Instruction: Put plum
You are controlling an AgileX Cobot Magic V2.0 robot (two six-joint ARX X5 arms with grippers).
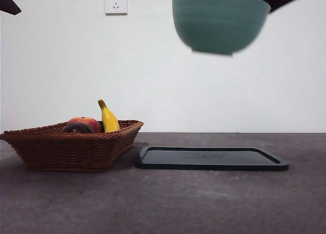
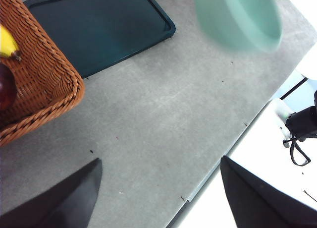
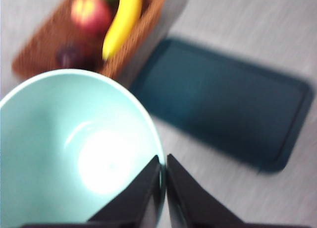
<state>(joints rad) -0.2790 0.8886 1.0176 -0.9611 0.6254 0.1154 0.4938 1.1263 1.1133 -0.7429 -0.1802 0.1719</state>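
The plum is dark maroon and lies in the wicker basket at the left; it also shows in the left wrist view and, blurred, in the right wrist view. My right gripper is shut on the rim of a pale green bowl. It holds the bowl high in the air above the black tray. The bowl is empty. My left gripper is open and empty, above the bare table near its edge, apart from the basket.
A red-orange peach and a yellow banana lie in the basket with the plum. The flat black tray lies just right of the basket. The waiting left arm shows as a black tip at the top left corner.
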